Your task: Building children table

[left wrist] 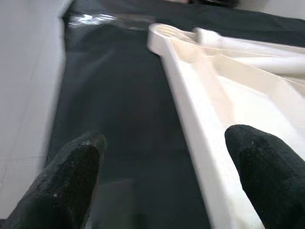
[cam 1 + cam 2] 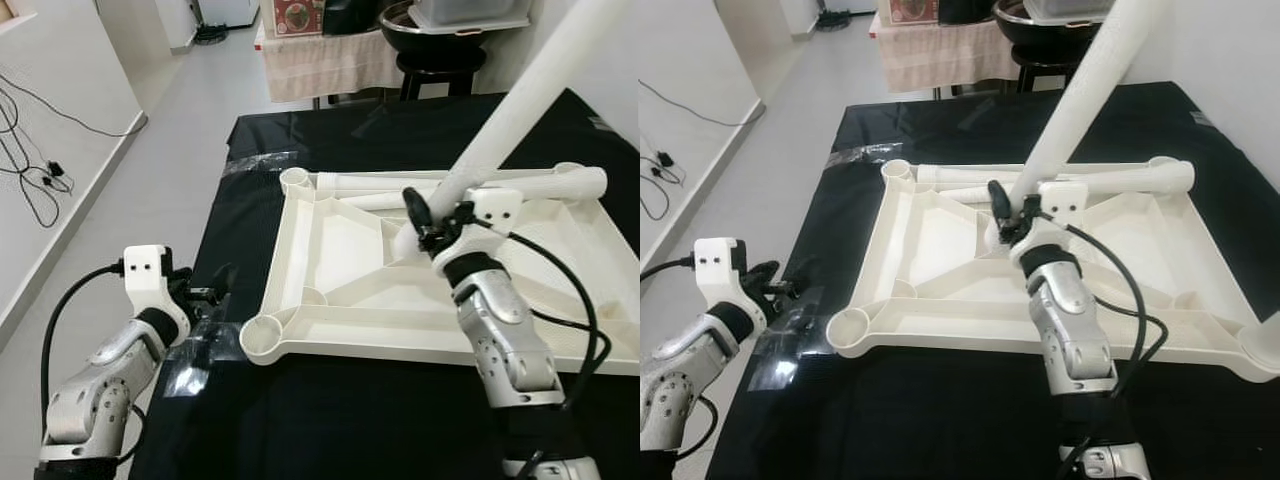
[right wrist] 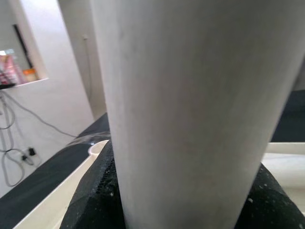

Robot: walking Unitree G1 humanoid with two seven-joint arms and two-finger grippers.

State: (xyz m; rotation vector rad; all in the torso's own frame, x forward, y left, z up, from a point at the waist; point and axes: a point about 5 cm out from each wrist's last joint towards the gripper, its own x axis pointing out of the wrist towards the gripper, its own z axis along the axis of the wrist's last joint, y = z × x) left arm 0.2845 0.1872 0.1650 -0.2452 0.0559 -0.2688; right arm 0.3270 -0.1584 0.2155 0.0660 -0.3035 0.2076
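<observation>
right end effector [image 2: 425, 222] pinches a white table leg [image 2: 520, 100] over the tabletop [image 2: 330, 330]; left end effector [image 1: 167, 176] spread wide.

head eyes: high, facing down, share table top [image 2: 330, 290] | wrists: close along fingers, left shares its rim

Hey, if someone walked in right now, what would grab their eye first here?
The long white table leg, held tilted in the right gripper and rising to the upper right above the table. Under it, the upside-down white tabletop lies on the black-covered surface, two more legs lying along its far edge. The left gripper hovers open beside its near-left corner socket.
</observation>
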